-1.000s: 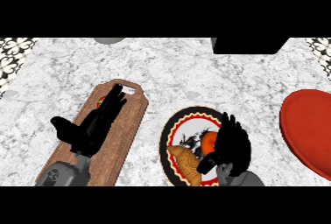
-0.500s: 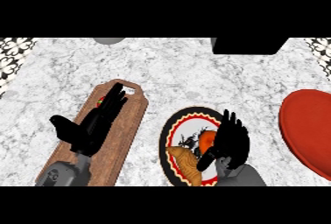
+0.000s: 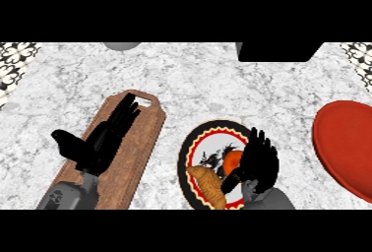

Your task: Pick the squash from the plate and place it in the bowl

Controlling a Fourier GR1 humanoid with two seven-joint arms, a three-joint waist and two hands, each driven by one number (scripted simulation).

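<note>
While the speckled grey stone counter (image 3: 218, 83) takes up most of the view, the red round bowl (image 3: 347, 147) sits at 3 o'clock, and the brown wooden cutting board (image 3: 138, 147) at 9 has the left hand (image 3: 98, 142) resting on it, fingers straight. On the round patterned plate (image 3: 190, 162), the small orange squash (image 3: 232, 162) lies just at 9 o'clock of the right hand (image 3: 258, 162), clearly the nearer one, whose fingers look relaxed, not yet around it. Can't tell its long axis.

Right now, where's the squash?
In the head view the squash lies on the lower-left part of the plate, low and centre-right, just left of the right hand, with the red bowl off at the right edge.
</note>
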